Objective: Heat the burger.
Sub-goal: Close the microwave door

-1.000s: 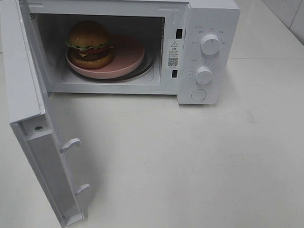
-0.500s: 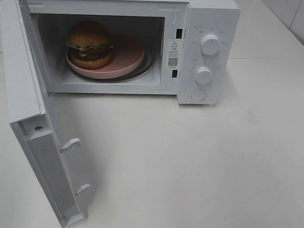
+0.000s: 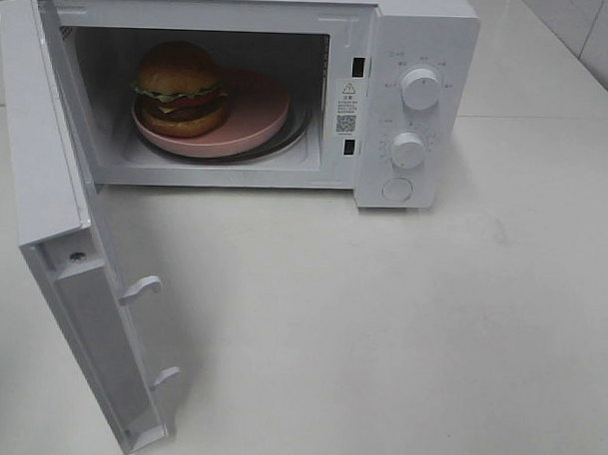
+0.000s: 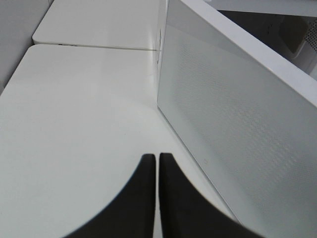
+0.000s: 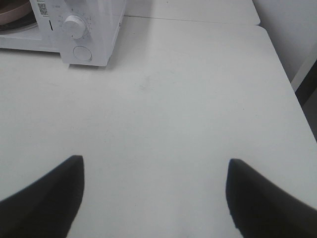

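The burger (image 3: 179,87) sits on the left part of a pink plate (image 3: 253,111) inside the open white microwave (image 3: 420,42). The microwave door (image 3: 55,219) hangs wide open toward the front left. Neither arm shows in the exterior high view. In the left wrist view my left gripper (image 4: 157,163) is shut with nothing in it, its black fingers (image 4: 143,198) pressed together above the table beside the door's outer panel (image 4: 237,124). My right gripper (image 5: 154,166) stands open and empty over bare table, in front and to the right of the microwave's control panel (image 5: 79,34).
Two white knobs (image 3: 420,89) and a round button (image 3: 396,189) are on the microwave's right panel. Two latch hooks (image 3: 142,288) stick out of the door's inner edge. The white table (image 3: 381,320) runs wide in front of the microwave.
Nothing has moved in the exterior high view: burger, plate and door stay as they were.
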Controlling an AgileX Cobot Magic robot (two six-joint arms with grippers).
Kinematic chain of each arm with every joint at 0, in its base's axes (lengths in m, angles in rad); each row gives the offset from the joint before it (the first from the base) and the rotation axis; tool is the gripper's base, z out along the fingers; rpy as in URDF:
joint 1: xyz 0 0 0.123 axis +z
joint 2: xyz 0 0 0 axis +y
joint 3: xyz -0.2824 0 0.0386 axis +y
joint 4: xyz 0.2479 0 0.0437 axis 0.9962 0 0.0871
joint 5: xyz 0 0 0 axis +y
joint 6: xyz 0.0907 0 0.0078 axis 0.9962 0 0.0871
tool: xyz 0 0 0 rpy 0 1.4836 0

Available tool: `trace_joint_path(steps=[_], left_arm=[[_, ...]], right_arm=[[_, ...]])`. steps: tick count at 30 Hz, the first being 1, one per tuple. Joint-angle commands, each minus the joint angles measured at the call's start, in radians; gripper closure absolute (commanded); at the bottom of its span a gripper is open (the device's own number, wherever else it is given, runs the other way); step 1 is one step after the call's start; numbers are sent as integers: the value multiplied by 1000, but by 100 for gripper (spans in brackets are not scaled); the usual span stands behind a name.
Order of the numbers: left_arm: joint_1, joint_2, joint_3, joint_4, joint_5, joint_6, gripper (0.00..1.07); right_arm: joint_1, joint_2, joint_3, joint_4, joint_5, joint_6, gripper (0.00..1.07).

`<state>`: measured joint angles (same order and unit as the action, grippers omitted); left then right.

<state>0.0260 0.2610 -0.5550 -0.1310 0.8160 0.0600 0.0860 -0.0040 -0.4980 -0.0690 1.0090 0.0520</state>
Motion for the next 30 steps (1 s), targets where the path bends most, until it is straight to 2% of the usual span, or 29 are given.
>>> trace_joint_path(steps=[1,2,3,4,5,9,10,16,21,22,24,25,26,29,30], left_arm=[[-7,44,-5,-12,-81,52,107],[-7,83,-5,-18,-146,106,107],[-7,104,-5,-25,-181,129,107],[-7,104,-5,-25,-181,129,107],[-7,149,-3,-45,-244,159,107],[-7,214,21,-86,-349,199,107],[-7,255,51,-115,-414,228,107],[-7,371,142,-172,-621,291,107],[-7,435,210,-173,-791,291,107],[-7,468,242,-173,-884,290,107],[-7,485,253,-173,-919,288,107],[-7,521,279,-168,-1002,269,107],[-7,559,304,-156,-1099,227,107],[-7,585,316,-144,-1142,195,107],[-7,640,331,-107,-1208,128,107]], right_arm=[[-3,-26,0,0,-14,-6,31],[-3,-26,0,0,-14,-6,31],[-3,-26,0,0,-14,-6,31],[-3,-26,0,0,-14,-6,31],[-3,-26,0,0,-14,-6,31],[-3,-26,0,0,-14,-6,31],[-3,-26,0,0,-14,-6,31],[-3,-26,0,0,-14,-6,31],[-3,-26,0,0,-14,-6,31],[-3,-26,0,0,-14,-6,31],[-3,-26,0,0,-14,-6,31],[-3,-26,0,0,-14,-6,31],[-3,-26,0,0,-14,-6,31],[-3,-26,0,0,-14,-6,31],[-3,-26,0,0,-14,-6,31]])
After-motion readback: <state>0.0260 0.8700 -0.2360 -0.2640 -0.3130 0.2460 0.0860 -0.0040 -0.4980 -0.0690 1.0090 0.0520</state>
